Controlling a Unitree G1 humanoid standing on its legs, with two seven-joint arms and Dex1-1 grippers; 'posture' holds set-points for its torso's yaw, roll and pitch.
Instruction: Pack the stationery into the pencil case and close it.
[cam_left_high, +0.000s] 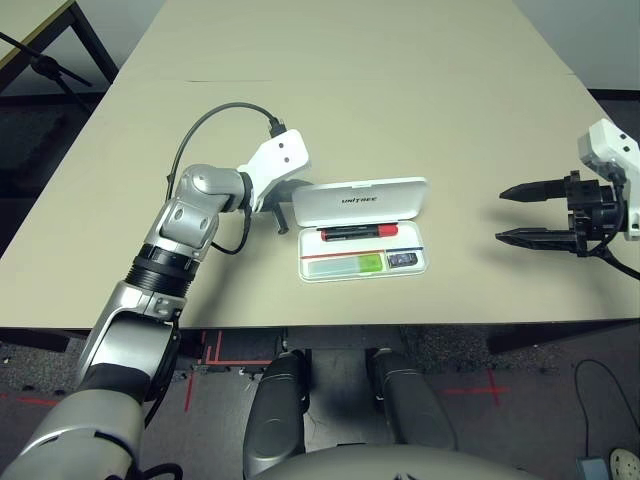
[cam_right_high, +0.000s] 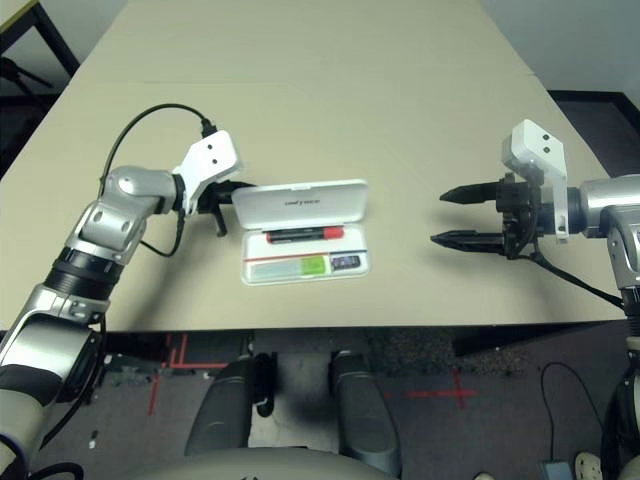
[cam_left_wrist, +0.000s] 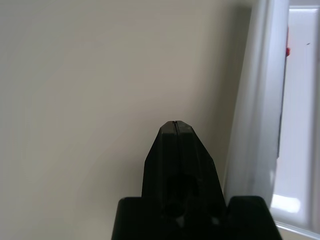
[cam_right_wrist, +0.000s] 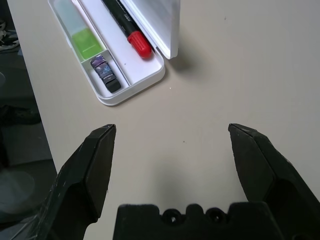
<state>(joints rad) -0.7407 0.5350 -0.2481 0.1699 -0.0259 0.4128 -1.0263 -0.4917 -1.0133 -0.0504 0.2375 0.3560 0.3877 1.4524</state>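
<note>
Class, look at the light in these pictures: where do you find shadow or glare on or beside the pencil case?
Right wrist view: the pencil case has its raised lid casting a soft shadow onto the table. Left wrist view: the case's rim glares white at one corner, and the left gripper reads as flat black.

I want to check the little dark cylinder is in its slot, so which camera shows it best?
The right wrist view: the dark cylinder shows large and unblocked, lying in the small end compartment of the pencil case, next to the flat green block. Both eye views show it as a tiny dark speck. The left wrist view catches just the case's edge.
</note>
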